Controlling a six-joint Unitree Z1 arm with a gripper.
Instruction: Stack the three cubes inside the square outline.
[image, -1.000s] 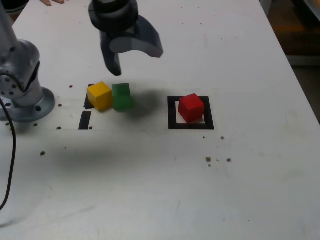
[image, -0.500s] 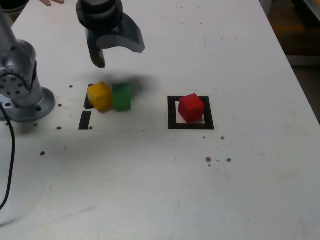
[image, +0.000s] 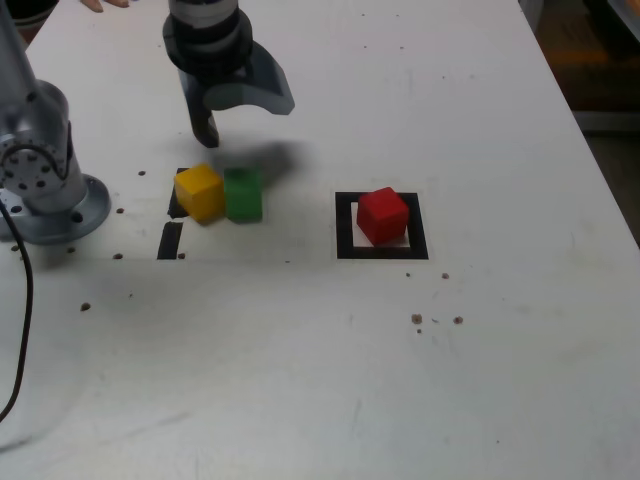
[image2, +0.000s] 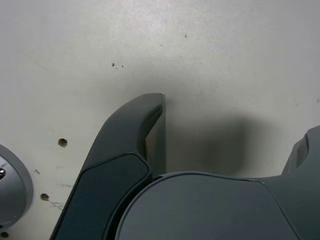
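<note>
Cubes: three on the white table (image: 480, 380). Red cube (image: 382, 215) sits inside the square outline (image: 345, 228), resting on its white centre, slightly turned against the frame's edges. Nothing is stacked on it.

Yellow cube (image: 199, 191) and green cube (image: 243, 194) stand side by side, touching or nearly so, well apart from the outline toward the exterior view's left. Yellow is the farther left of the two. It partly covers one short black strip (image: 176, 203); a second strip (image: 170, 240) lies just in front of it, bare.

Gripper (image: 238, 115) hangs above the table just behind the yellow and green pair, clear of both. Its jaws are spread wide with nothing between them. One finger (image: 206, 125) points down near the yellow cube's far side; the other finger (image: 262, 90) curves toward the exterior view's right. In the wrist view, one finger (image2: 131, 145) is seen over bare table (image2: 225, 60); no cube shows between the jaws there.

Arm base (image: 45, 195) stands at the exterior view's left edge, with a cable (image: 22, 330) trailing toward the front. Small dark specks (image: 435, 320) lie in front of the outline. A fingertip (image: 95, 4) of a person shows at the far edge.
</note>
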